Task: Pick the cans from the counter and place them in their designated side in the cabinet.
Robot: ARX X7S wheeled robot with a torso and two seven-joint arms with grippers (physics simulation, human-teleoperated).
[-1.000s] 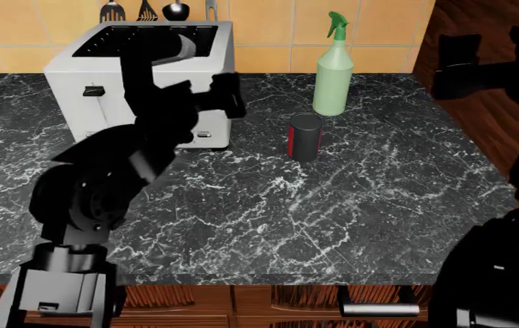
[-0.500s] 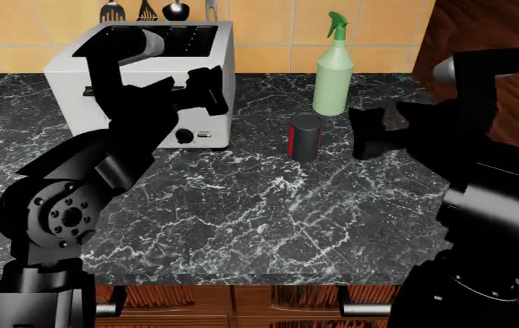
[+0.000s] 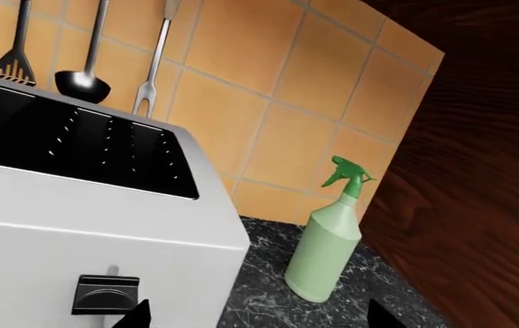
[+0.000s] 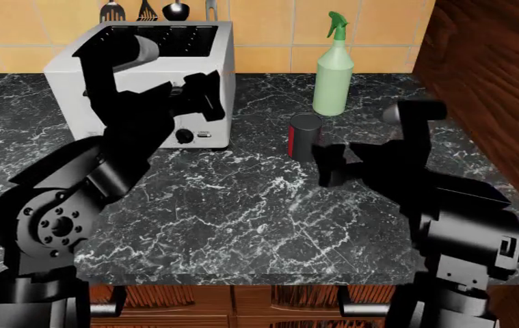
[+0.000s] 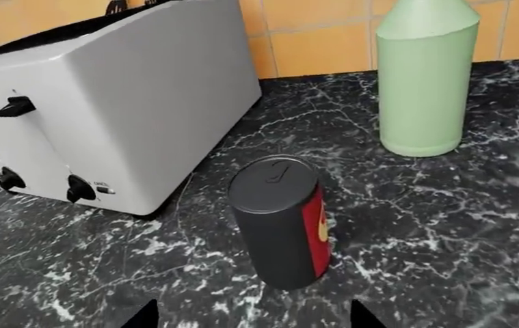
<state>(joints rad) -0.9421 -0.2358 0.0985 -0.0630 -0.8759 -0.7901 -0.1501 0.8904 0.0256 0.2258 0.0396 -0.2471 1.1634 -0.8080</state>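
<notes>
Slim dark grey-black can with a red patch (image 5: 280, 229) standing upright on the black marble-look surface with white veining (image 4: 241, 205), between the boxy white toaster (image 4: 150, 75) and the pale green spray bottle (image 4: 332, 75), a bit in front of both and touching neither. Flat dark lid with a pull tab, red patch with a bit of yellow on the side. Right tool (image 4: 330, 164) just beside the can, on the robot's side of it, nothing held; only two dark fingertips (image 5: 141, 316) at the edge of the right wrist view, set wide with the can between and beyond them. Left tool (image 4: 206, 92) up against the toaster's front, empty; can't tell how far open. Head and left wrist views: hanging metal utensils (image 3: 86, 68) on orange wall tiles (image 3: 314, 102) and a dark wood panel (image 3: 478, 171). Can seen only from head and right wrist.
</notes>
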